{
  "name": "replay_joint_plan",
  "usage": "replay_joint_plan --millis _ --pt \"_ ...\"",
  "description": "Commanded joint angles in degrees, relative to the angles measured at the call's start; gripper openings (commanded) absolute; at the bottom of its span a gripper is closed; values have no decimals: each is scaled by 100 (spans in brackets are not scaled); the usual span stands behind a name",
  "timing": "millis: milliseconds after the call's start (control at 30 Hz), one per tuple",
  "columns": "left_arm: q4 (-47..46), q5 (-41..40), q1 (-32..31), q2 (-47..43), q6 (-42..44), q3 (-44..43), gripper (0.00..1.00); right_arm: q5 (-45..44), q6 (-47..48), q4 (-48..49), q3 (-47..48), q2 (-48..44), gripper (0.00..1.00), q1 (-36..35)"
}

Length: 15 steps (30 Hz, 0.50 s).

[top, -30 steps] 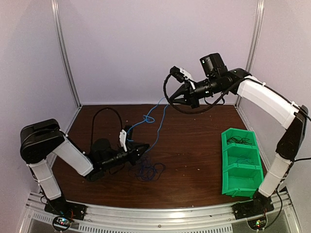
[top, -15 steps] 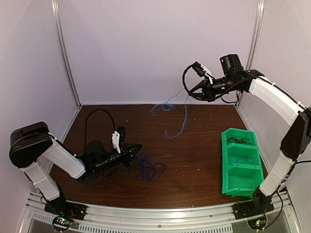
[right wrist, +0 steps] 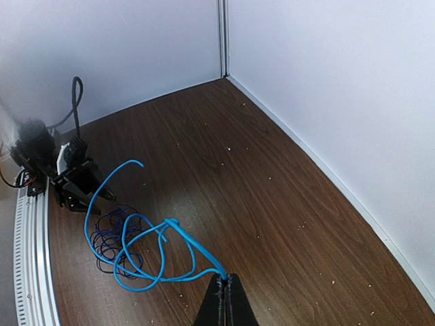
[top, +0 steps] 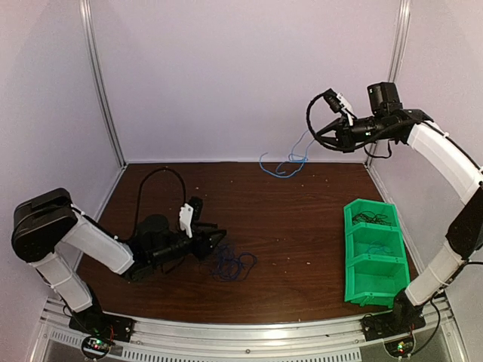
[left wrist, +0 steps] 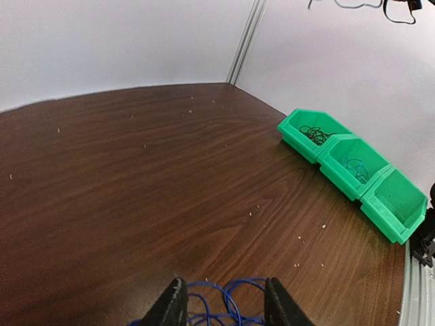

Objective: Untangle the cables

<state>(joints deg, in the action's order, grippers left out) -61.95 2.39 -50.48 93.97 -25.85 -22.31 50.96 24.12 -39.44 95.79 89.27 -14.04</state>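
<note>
A light blue cable (top: 285, 164) hangs in loose loops in the air near the back wall, with my right gripper (top: 314, 136) shut partway along it. The right wrist view shows the shut jaws (right wrist: 225, 280) pinching that cable (right wrist: 198, 248), which has a small knot. A tangle of dark blue cables (top: 231, 264) lies on the table in front of the left arm. My left gripper (top: 216, 240) stands open, low over the table at the tangle's left edge. In the left wrist view its fingertips (left wrist: 225, 309) straddle a few blue loops (left wrist: 231, 293) without pinching them.
A green three-compartment bin (top: 375, 253) stands at the right of the table. Its far compartment (left wrist: 313, 133) holds black cables and the middle one (left wrist: 355, 166) thin blue ones. Walls and metal posts close the back and sides.
My right gripper has swung right and up, lifting the light blue cable clear of the tangle. The left gripper has opened and shifted slightly beside the tangle.
</note>
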Motion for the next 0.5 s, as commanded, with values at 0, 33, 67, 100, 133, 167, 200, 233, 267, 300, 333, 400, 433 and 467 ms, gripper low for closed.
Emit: replay_joint_plan --millis 0,33,67,100,133,167,200,233,267,300,333,400,433,467 --pt "413 -19 -129 -434 547 -853 47 16 246 -228 -203 -204 0 33" --pt "485 -23 -172 -443 764 -1044 49 53 274 -265 -243 -227 0 33" --pt "593 11 -183 -424 957 -1246 49 101 309 -304 -279 -248 0 33" --pt "721 72 -189 -378 1143 -1468 50 152 364 -378 -309 -259 0 21" --pt "812 116 -190 -325 1306 -1650 50 198 421 -448 -339 -261 0 8" --pt "896 134 -190 -262 1443 -1843 50 226 475 -533 -355 -265 0 -13" --pt "951 163 -190 -189 1554 -2017 50 246 513 -578 -389 -278 0 -45" --pt "1020 204 -188 -96 1674 -2195 50 260 529 -602 -417 -293 0 -77" --pt "1143 281 -190 6 1798 -2399 50 277 539 -626 -439 -310 0 -112" --pt "1276 345 -190 122 1918 -2601 50 289 545 -628 -465 -324 0 -159" --pt "1383 375 -190 227 1970 -2800 50 298 546 -634 -491 -349 0 -227" --pt "1475 425 -190 443 2062 -3109 49 296 570 -672 -530 -382 0 -340" --pt "1504 503 -190 533 2141 -3231 49 288 583 -702 -540 -384 0 -395" --pt "1592 671 -190 624 2248 -3353 49 291 593 -729 -543 -388 0 -443"
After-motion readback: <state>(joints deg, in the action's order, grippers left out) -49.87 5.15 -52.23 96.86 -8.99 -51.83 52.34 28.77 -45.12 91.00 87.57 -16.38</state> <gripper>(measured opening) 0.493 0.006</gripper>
